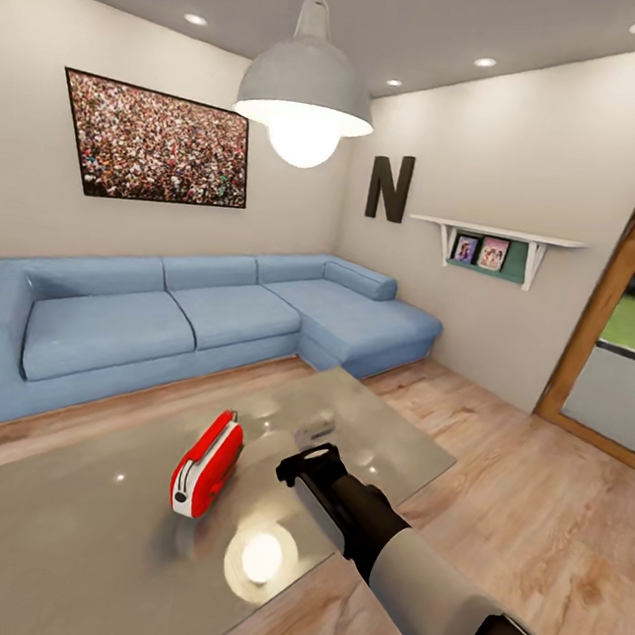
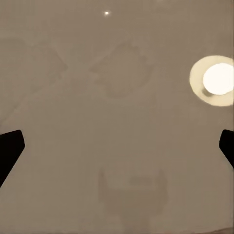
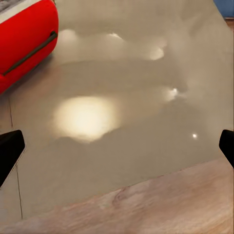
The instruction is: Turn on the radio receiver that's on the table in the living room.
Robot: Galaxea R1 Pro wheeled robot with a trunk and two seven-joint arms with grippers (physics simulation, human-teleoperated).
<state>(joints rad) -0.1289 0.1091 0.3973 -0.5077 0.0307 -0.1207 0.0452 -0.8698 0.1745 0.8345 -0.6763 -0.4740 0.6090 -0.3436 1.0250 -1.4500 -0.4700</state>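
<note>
I have the radio receiver [image 1: 207,465] lying on the table [image 1: 45,532], well in from the table's near edge and just to the left of my right gripper [image 1: 305,460]. The right gripper hovers over the glass beside the radio, not touching it. In the right wrist view its fingertips [image 3: 9,148] sit at the two sides of the picture, so I read the jaws as spread wide with nothing between them. The left wrist view looks down on the bare glossy tabletop, and the left gripper [image 2: 117,146] is likewise wide apart and empty.

To do this step well, I judge I should swing the right gripper toward the radio and press its switch gently, since the slim box could slide on the slick glass. I cannot make out where the switch is from here.

Around the radio the glass is open on all sides. The table's corner lies beyond the right gripper, with wood floor [image 1: 531,519] past it, and the blue sofa [image 1: 186,319] stands well behind the radio.
</note>
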